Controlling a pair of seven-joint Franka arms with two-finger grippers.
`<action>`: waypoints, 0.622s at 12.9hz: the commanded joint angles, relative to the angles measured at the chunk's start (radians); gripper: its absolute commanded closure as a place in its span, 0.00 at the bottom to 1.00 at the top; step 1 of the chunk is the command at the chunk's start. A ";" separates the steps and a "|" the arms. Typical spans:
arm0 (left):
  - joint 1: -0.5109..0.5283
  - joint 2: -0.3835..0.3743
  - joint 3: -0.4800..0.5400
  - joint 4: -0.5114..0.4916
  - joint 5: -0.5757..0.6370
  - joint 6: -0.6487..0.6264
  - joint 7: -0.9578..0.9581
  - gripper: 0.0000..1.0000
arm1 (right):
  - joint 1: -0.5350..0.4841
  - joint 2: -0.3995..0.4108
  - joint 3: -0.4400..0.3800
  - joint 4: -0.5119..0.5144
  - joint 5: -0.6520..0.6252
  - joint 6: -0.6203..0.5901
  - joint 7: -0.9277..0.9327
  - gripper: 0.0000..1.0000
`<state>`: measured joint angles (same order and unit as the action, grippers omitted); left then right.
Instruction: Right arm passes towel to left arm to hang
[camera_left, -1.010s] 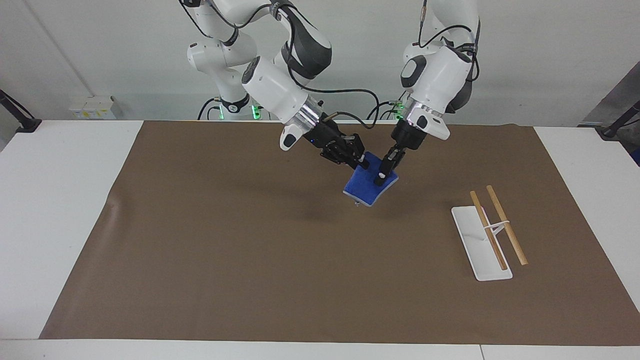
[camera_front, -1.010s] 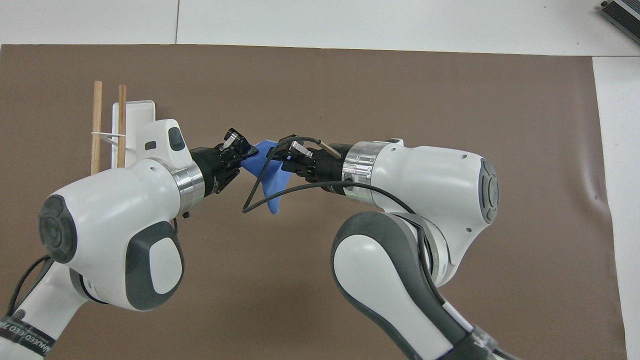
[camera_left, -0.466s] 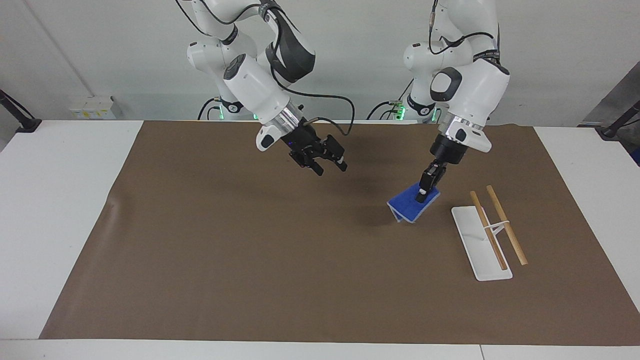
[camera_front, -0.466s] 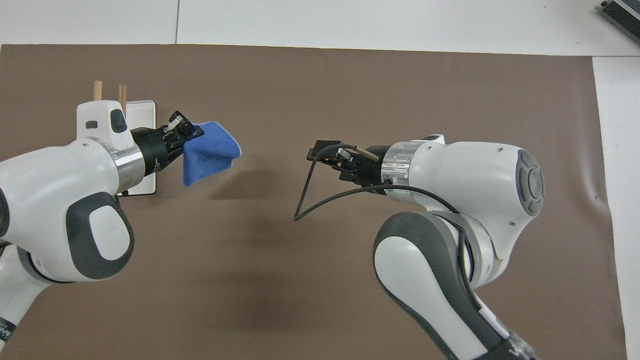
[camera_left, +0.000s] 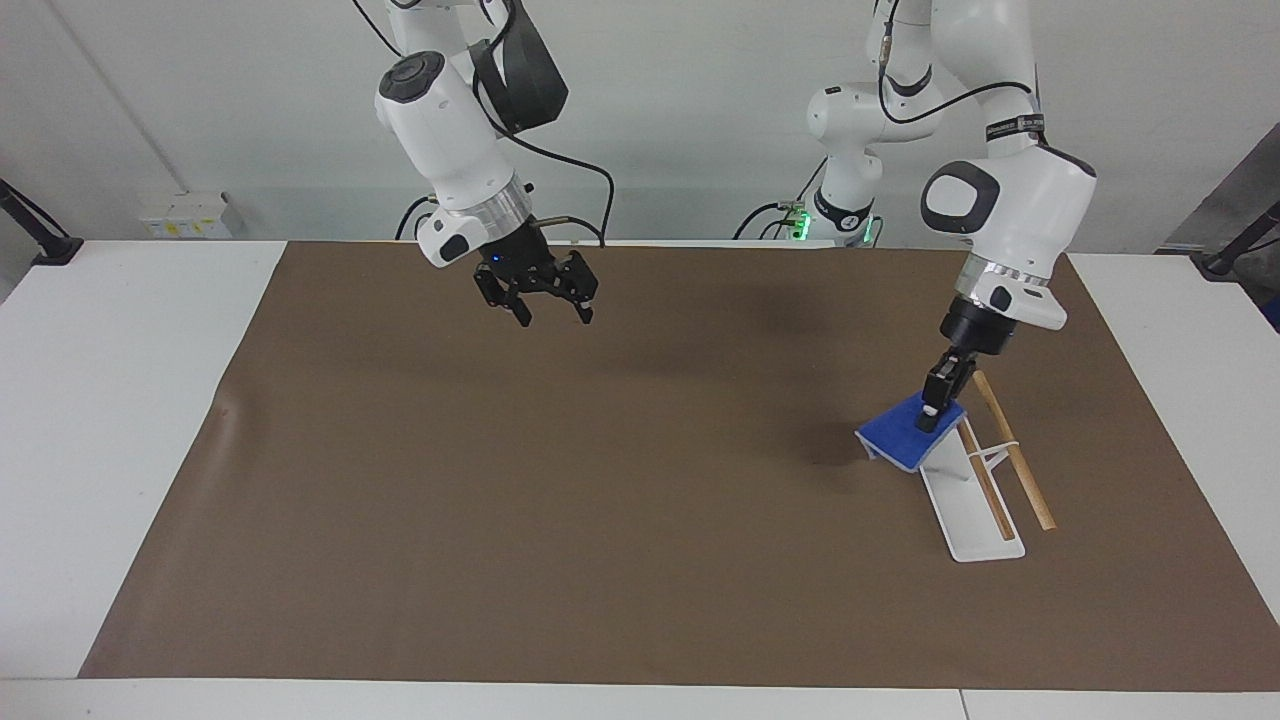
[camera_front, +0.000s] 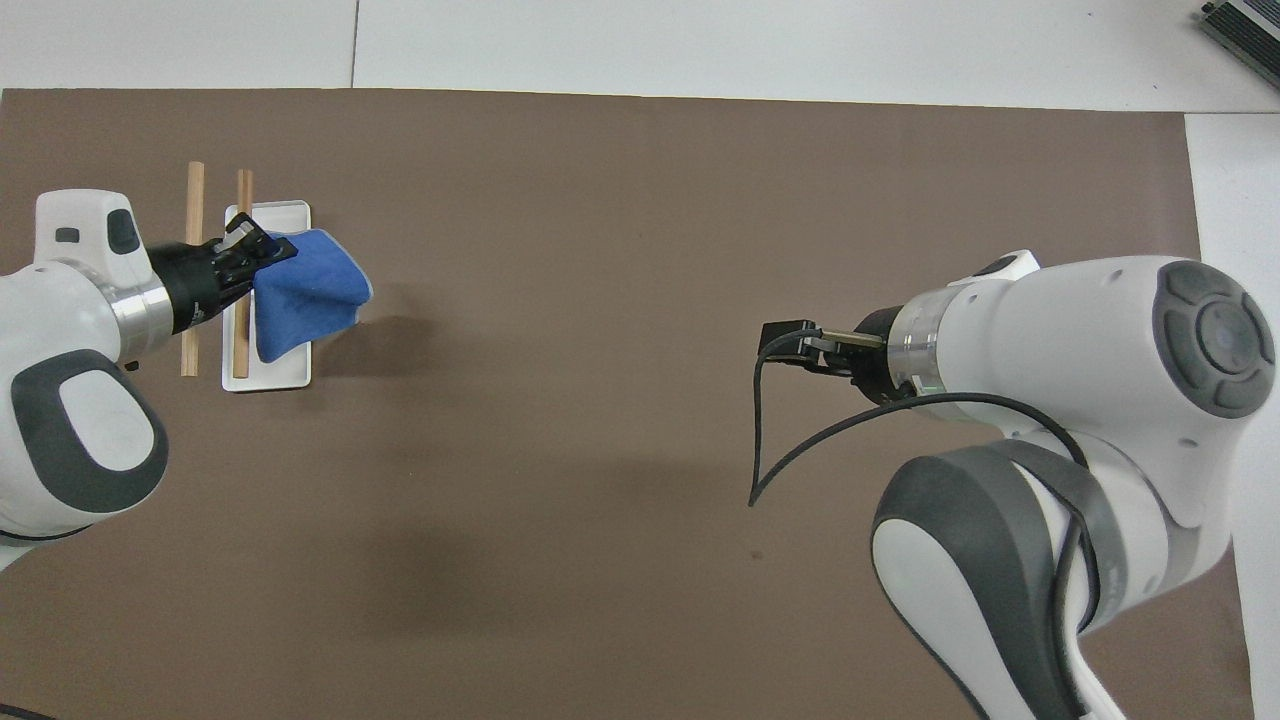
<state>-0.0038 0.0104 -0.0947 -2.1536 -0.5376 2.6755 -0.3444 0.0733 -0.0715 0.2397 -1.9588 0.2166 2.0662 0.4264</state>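
The left gripper was clamped on the towel by its upper edge, and the blue cloth hung folded in the air over the end of the rack nearer the robots. That rack was a white tray carrying two wooden rails on a thin wire stand, at the left arm's end of the brown mat. The right gripper hung empty with its fingers spread wide, over the mat toward the right arm's end, waiting well apart from the towel.

The hand-over looked done; hanging remained. The main risk was the drape. The towel was pinched at one edge and doubled on itself, so it could land bunched on a single rail or slide off between the two. Whether its lower corner already touched the tray was hard to tell from either view. A low pass could also snag the light rack and drag or tip it
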 joint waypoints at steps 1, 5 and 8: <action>-0.007 0.031 0.077 0.024 -0.016 0.015 0.106 1.00 | -0.015 -0.014 0.009 -0.012 -0.108 -0.021 0.002 0.00; -0.007 0.072 0.179 0.096 -0.009 0.015 0.146 1.00 | -0.069 -0.013 0.009 -0.006 -0.112 -0.040 -0.017 0.00; -0.007 0.079 0.237 0.095 -0.008 0.038 0.143 1.00 | -0.108 -0.007 0.009 0.018 -0.148 -0.078 -0.056 0.00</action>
<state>-0.0039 0.0695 0.1135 -2.0732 -0.5376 2.6871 -0.2151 0.0002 -0.0742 0.2389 -1.9553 0.0996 2.0207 0.4135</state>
